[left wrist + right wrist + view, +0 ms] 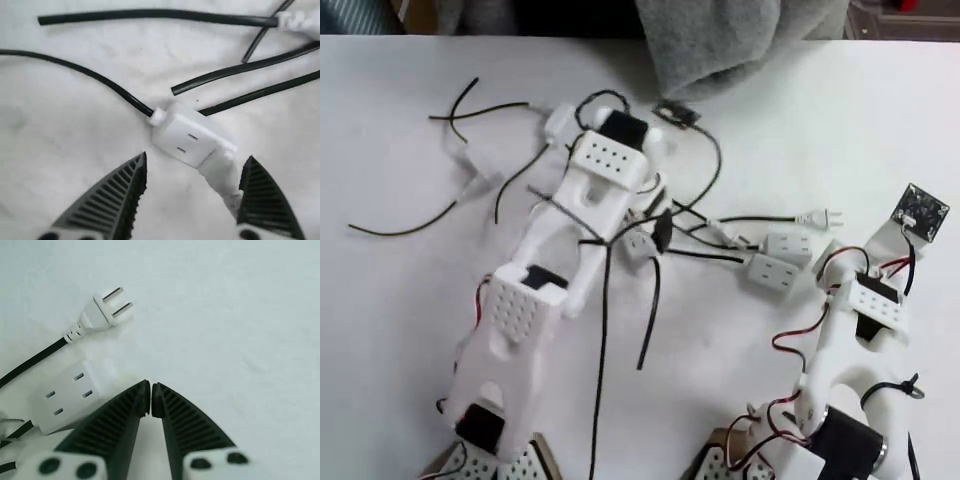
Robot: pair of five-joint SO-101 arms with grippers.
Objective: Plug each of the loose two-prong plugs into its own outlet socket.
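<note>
My left gripper (pixel 196 159) is open, its two ribbed fingers on either side of a white outlet socket (pixel 186 136) with two slots facing up. A black cable (pixel 75 70) runs into that socket, and a white piece joins its near side. In the high view this socket (pixel 560 121) lies just past the tip of the left arm (pixel 605 158). My right gripper (pixel 150 390) is shut on nothing, right beside a white double socket (pixel 67 396). A loose two-prong plug (pixel 102 310) lies just beyond it. The high view shows that plug (pixel 820 216) above two sockets (pixel 787 246).
Loose black cables (pixel 605 330) cross the middle of the white table (pixel 400 320). Another white plug on a black cable (pixel 472 186) lies at the left. A grey cloth (pixel 740 40) hangs over the far edge, with a small dark part (pixel 677 113) below it.
</note>
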